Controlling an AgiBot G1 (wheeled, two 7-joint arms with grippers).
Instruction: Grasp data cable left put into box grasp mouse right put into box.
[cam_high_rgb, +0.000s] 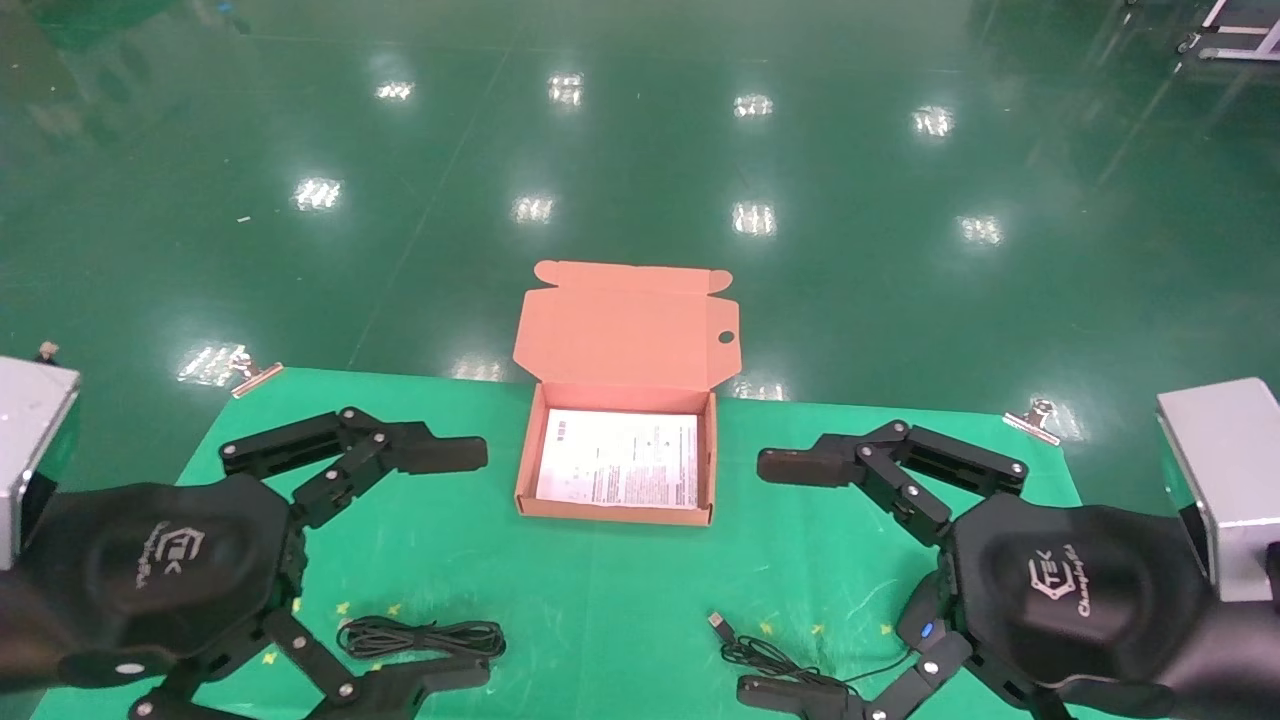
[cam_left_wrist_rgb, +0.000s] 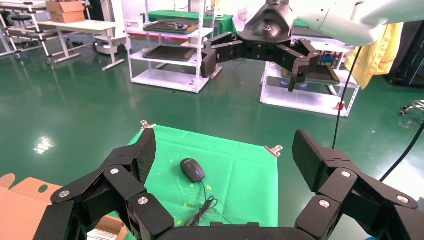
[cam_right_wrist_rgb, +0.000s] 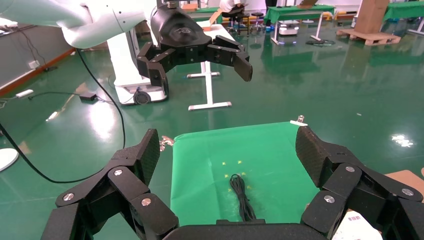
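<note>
1. The box (cam_high_rgb: 615, 470) sits open at the middle of the green surface (cam_high_rgb: 600, 600), its flap lid raised at the far side with a round hole near one corner. A white printed sheet (cam_high_rgb: 618, 458) lies inside; its text is too small to read.
2. The left hand (cam_high_rgb: 455, 565) hangs above the surface's left side with fingers spread wide. Its cover bears a white logo reading "TEK".
3. The data cable (cam_high_rgb: 420, 638) lies bundled on the surface well below the left hand, untouched.
4. The right hand (cam_high_rgb: 785, 580) hangs over the right side, fingers spread apart; its cover reads "TEK" with a script word beneath.
5. The mouse (cam_left_wrist_rgb: 192, 170) rests on the surface below the right hand, its thin cord ending in a silver USB plug (cam_high_rgb: 717, 622).
</note>
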